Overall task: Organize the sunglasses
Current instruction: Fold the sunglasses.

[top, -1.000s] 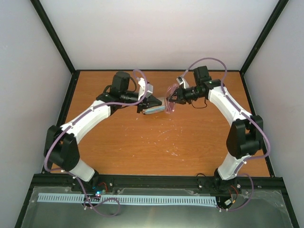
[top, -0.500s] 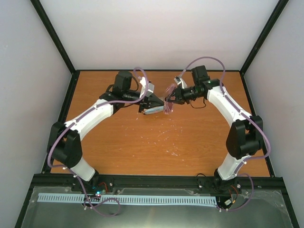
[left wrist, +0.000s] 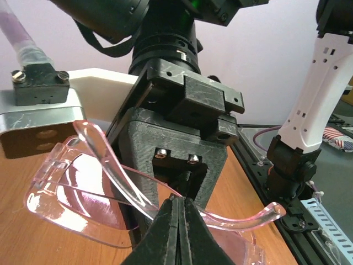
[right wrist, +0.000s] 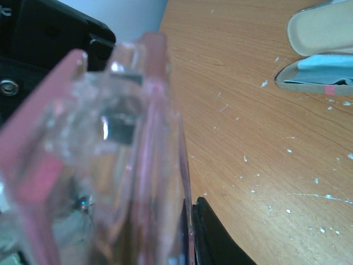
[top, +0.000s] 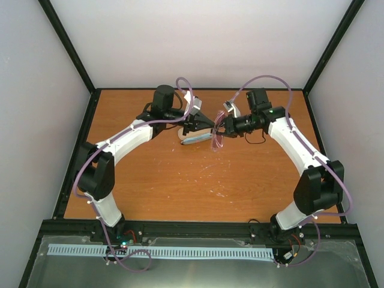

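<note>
Table (top: pixel 180 180): orange-brown wood, speckled with pale flecks.
Left arm: reached from its base at the near left edge across to the middle of the far half of the table.
Left gripper (left wrist: pixel 179 212): jaws pressed together, tips right at the slender temple arm of the sunglasses; whether the temple was pinched between them could not be told.
Case (top: pixel 193 140): tan, oval, lay open on the table just below both grippers, pale blue inside showing.
Sunglasses (left wrist: pixel 83 199): translucent pink, held up off the table between the two grippers, above the case, both temples folded in.
Right gripper (top: pixel 219 128): clamped on the sunglasses at the frame, facing the left gripper almost tip to tip.
Right arm: arched in from the near right edge.
</note>
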Tool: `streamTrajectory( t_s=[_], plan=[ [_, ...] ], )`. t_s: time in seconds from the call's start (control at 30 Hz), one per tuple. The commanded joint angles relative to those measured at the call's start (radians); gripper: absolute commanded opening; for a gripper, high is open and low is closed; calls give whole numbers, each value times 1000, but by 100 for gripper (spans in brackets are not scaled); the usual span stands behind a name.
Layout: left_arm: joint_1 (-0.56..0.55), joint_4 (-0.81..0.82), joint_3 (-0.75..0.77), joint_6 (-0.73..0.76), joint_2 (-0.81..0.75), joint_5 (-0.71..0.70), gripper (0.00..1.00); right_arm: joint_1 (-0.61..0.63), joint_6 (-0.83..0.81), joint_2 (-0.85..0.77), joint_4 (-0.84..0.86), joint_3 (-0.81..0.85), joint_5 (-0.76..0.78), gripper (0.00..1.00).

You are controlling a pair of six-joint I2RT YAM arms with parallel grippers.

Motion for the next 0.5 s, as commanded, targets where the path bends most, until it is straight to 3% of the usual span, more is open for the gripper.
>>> streamTrajectory(
  t_s=[0.0, 0.47],
  plan=[
    [-10, -33, 44, 14, 4, -32, 3, -4, -18, 16, -44, 0, 76, 13],
    [120, -224, -130, 175, -211, -161, 7, -112, -96, 313, -77, -123, 224, 9]
  ],
)
